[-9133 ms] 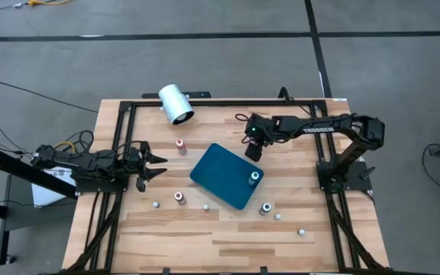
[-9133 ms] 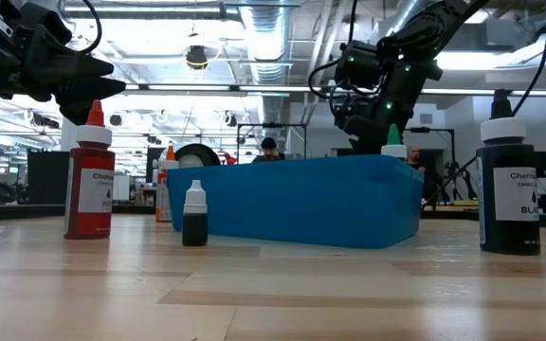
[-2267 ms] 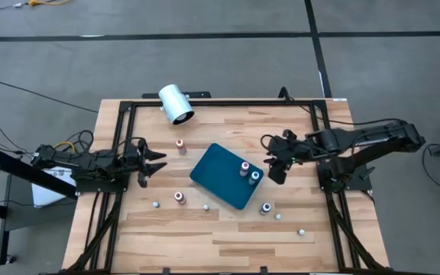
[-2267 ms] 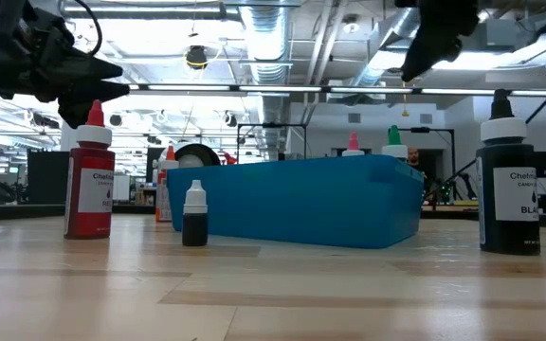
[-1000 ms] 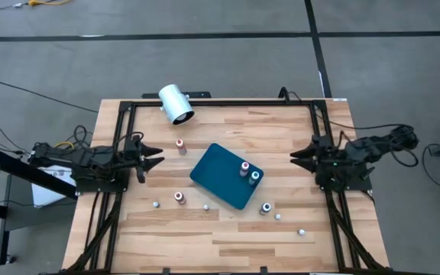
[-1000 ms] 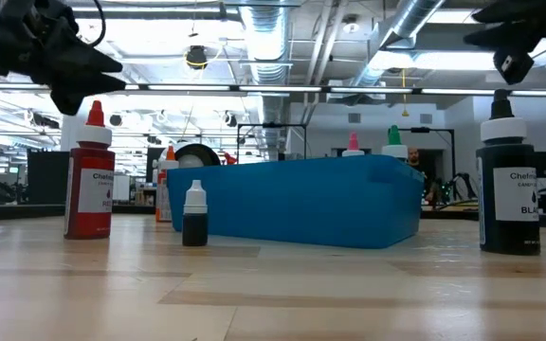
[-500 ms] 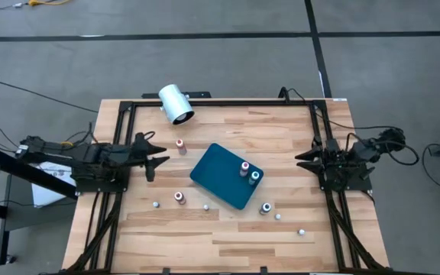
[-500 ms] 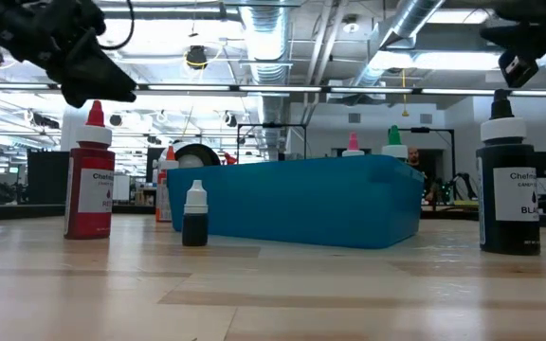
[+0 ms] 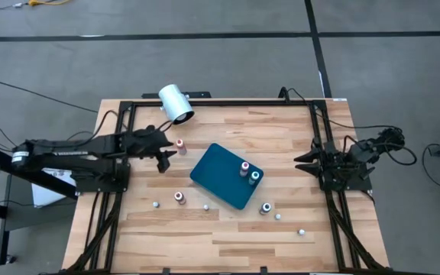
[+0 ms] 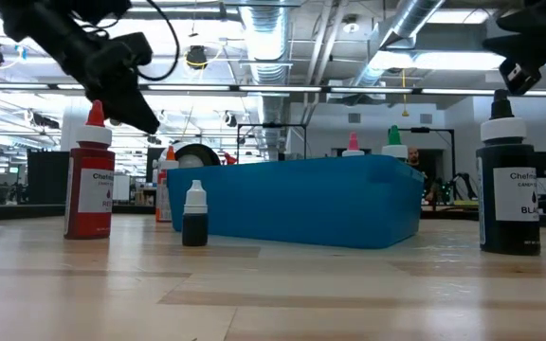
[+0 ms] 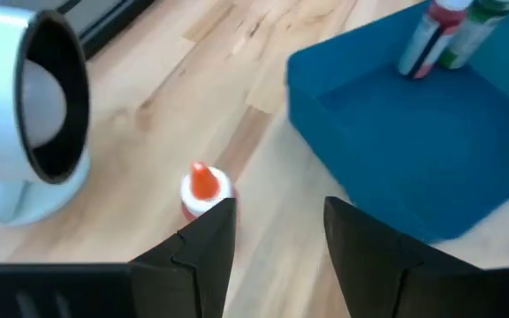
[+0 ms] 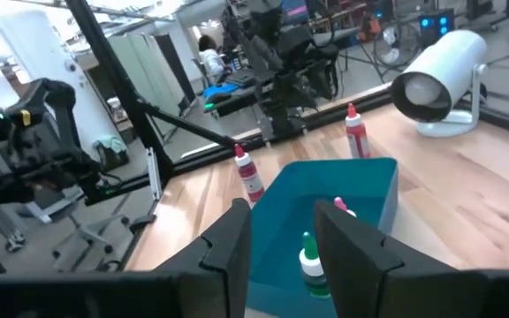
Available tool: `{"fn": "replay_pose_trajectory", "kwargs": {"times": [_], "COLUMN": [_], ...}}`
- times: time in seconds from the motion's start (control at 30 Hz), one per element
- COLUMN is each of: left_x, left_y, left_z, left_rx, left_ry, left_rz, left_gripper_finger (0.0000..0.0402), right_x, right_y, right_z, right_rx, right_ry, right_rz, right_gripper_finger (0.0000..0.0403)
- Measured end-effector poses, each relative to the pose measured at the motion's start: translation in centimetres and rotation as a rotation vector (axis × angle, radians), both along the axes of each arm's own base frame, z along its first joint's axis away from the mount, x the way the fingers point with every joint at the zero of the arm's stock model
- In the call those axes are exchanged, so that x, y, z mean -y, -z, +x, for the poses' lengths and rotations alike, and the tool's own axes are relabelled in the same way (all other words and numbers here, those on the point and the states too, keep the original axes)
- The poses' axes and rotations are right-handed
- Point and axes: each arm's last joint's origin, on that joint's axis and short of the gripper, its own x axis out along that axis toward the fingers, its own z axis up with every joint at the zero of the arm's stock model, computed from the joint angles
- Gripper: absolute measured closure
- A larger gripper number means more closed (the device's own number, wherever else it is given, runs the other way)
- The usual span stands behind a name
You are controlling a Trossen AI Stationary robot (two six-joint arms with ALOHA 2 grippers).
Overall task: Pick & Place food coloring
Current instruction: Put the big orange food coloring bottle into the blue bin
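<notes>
Bottle: orange-tipped food coloring bottle (image 11: pixel 203 188) standing upright on bench (image 9: pixel 228 237) near white cylinder (image 9: pixel 176 104), outside teal tray (image 9: pixel 218 177); two bottles already standing in tray.
Handling: probably light, rigid, slick, tippy; gripping body below cap.
Left pincer (image 11: pixel 272 231): hovering just short of bottle, fingers parted, holding nothing.
Right pincer (image 12: pixel 283 231): waiting at bench's right edge, fingers apart, holding nothing.

Two bottles (image 9: pixel 249 172) standing inside the tray (image 9: pixel 218 176) at mid-table. One bottle (image 9: pixel 180 143) left of it, beside the left gripper (image 9: pixel 168 155). Cylinder (image 9: pixel 176 104) lying at the far edge.
</notes>
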Motion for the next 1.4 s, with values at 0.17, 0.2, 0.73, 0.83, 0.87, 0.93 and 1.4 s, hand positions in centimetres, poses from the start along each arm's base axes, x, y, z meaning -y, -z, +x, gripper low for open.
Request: {"fn": "replay_pose_trajectory", "kwargs": {"times": [0.17,0.2,0.73,0.83,0.87,0.93,1.4], "left_x": [-1.3,-1.5,-2.5,-2.5,-2.5,-2.5,-2.8], "left_y": [0.0,0.2,1.6,1.6,1.6,1.6,1.6], "left_z": [0.8,0.9,1.5,1.5,1.5,1.5,1.4], "left_rx": [-0.046,-0.057,-0.151,-0.153,-0.153,-0.153,-0.166], "left_ry": [-0.04,-0.039,0.077,0.073,0.073,0.073,-0.031], "left_rz": [0.01,0.0,-0.036,-0.034,-0.034,-0.033,0.008], "left_gripper_finger": [0.0236,0.0236,0.0236,0.0236,0.0236,0.0236,0.0236], "right_x": [0.0,0.0,0.0,0.0,0.0,0.0,0.0], "right_y": [0.2,0.2,0.3,0.3,0.3,0.3,0.3], "right_z": [0.0,0.0,0.0,0.0,0.0,0.0,-0.1], "right_rx": [-0.019,-0.022,-0.033,-0.033,-0.033,-0.035,-0.039], "right_ry": [0.003,0.004,0.004,0.005,0.005,0.005,0.005], "right_rz": [0.057,0.065,0.083,0.083,0.082,0.082,0.08], "right_gripper_finger": [0.0289,0.0289,0.0289,0.0289,0.0289,0.0289,0.0289]}}
